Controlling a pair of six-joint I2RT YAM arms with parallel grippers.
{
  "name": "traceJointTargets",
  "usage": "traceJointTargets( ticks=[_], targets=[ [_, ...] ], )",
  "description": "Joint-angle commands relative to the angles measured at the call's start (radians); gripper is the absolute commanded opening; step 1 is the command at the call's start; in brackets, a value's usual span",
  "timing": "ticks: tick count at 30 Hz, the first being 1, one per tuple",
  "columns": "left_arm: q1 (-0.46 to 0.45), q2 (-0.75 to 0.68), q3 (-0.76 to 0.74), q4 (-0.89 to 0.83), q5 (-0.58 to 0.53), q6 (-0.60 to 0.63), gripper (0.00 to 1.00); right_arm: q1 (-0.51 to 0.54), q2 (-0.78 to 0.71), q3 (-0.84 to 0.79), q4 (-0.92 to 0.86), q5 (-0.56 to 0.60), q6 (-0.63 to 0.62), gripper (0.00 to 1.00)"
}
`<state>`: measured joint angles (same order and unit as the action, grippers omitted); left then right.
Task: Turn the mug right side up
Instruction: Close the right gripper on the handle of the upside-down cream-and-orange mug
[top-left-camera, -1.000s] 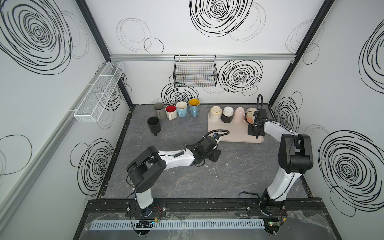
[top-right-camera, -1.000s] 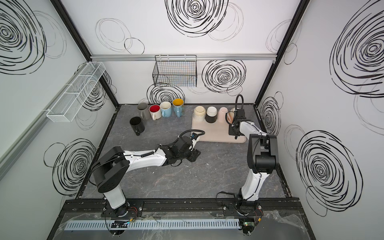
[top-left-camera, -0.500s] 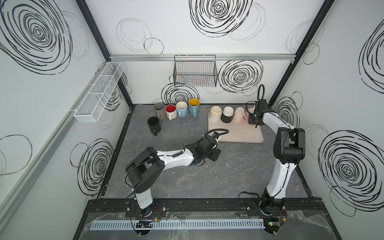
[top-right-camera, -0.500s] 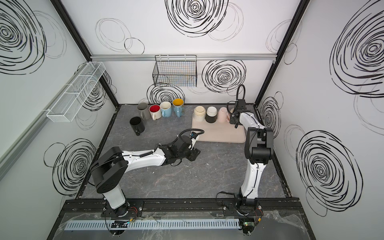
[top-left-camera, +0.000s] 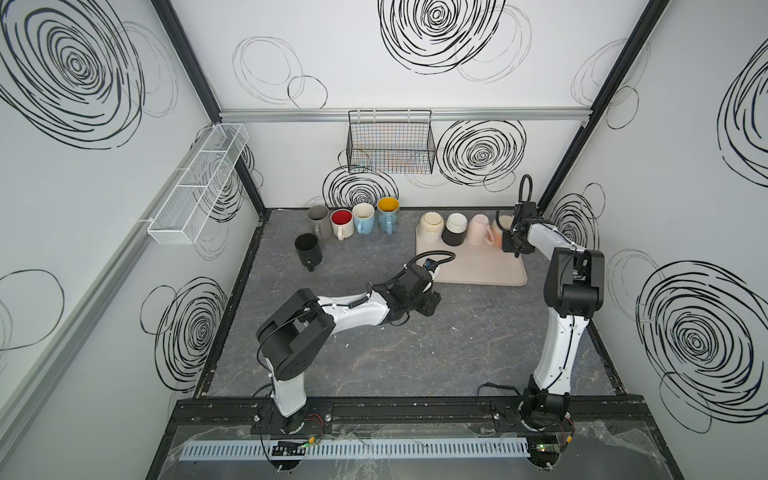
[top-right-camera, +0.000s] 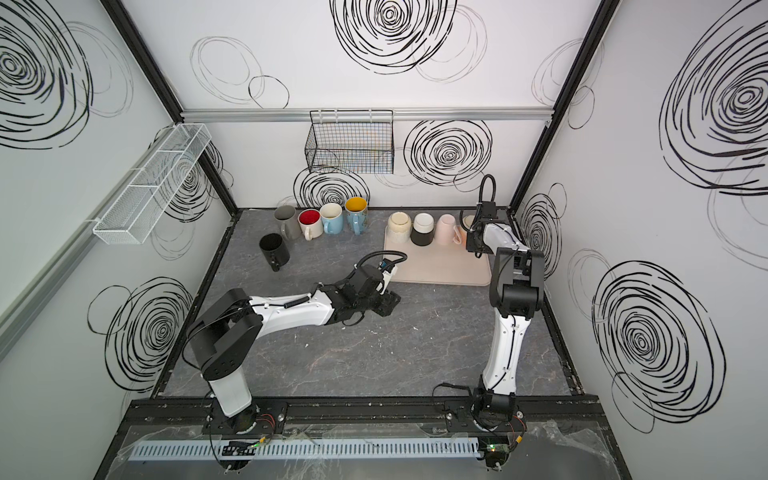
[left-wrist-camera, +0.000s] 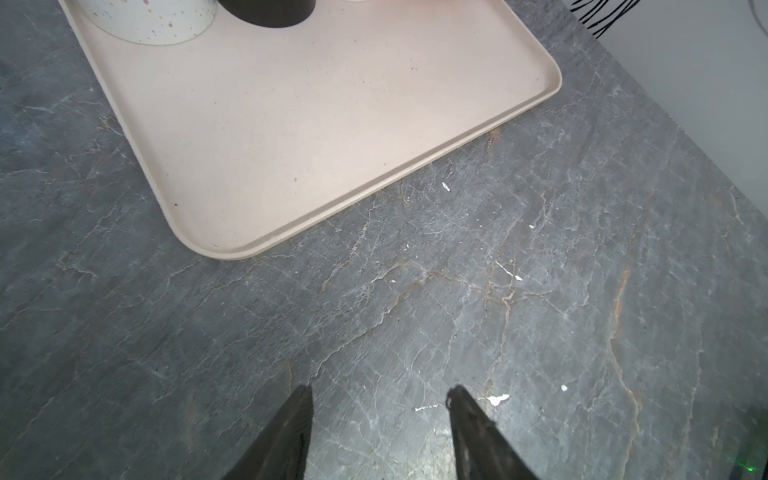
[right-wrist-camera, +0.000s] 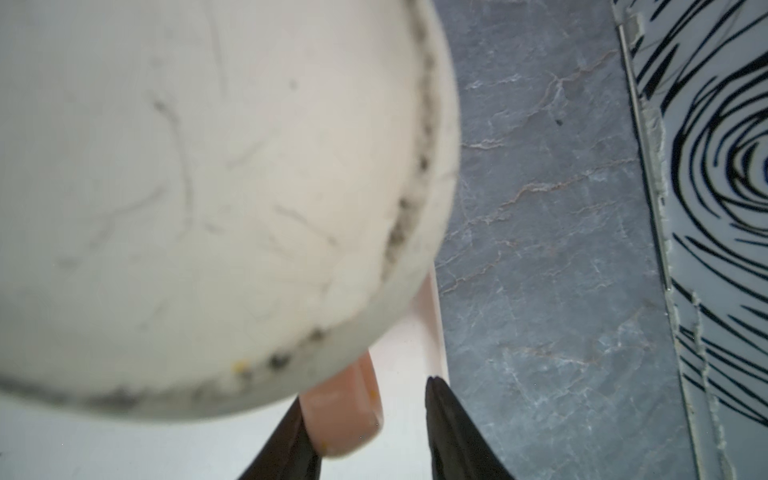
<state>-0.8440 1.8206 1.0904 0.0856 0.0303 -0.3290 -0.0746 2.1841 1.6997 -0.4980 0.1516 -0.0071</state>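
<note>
The mug (top-left-camera: 497, 228) is peach with a cream base and stands upside down at the back right corner of the beige tray (top-left-camera: 478, 270). In the right wrist view its cream base (right-wrist-camera: 208, 166) fills most of the picture. My right gripper (right-wrist-camera: 365, 390) is open around the mug's peach handle (right-wrist-camera: 345, 411). One finger touches the handle and the other stands apart from it. In both top views the right gripper (top-left-camera: 512, 248) (top-right-camera: 476, 248) hangs close against the mug (top-right-camera: 466, 226). My left gripper (left-wrist-camera: 381, 388) (top-left-camera: 430, 303) is open and empty over the bare table, just in front of the tray (left-wrist-camera: 291, 124).
Three more upturned mugs (top-left-camera: 455, 228) stand along the tray's back edge. Several upright mugs (top-left-camera: 363, 218) and a black mug (top-left-camera: 308, 249) stand at the back left. A wire basket (top-left-camera: 390, 145) hangs on the back wall. The right wall (right-wrist-camera: 727, 208) is near the mug.
My right gripper has gone from shut to open and moved back from the tray's right side to the peach mug. The left arm has stayed still.
</note>
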Motion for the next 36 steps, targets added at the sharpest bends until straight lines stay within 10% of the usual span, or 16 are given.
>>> traceJointTargets(
  ticks=[1, 19, 36],
  targets=[
    [0.010, 0.028, 0.035, 0.035, 0.020, 0.011, 0.56, 0.000, 0.017, 0.054, -0.026, -0.014, -0.030, 0.42],
    [-0.007, 0.030, 0.020, 0.050, 0.014, -0.010, 0.56, 0.028, -0.051, -0.012, -0.020, -0.034, -0.065, 0.02],
    [-0.053, -0.022, -0.026, 0.077, -0.011, -0.036, 0.56, 0.165, -0.420, -0.575, 0.089, -0.124, 0.106, 0.02]
  ],
)
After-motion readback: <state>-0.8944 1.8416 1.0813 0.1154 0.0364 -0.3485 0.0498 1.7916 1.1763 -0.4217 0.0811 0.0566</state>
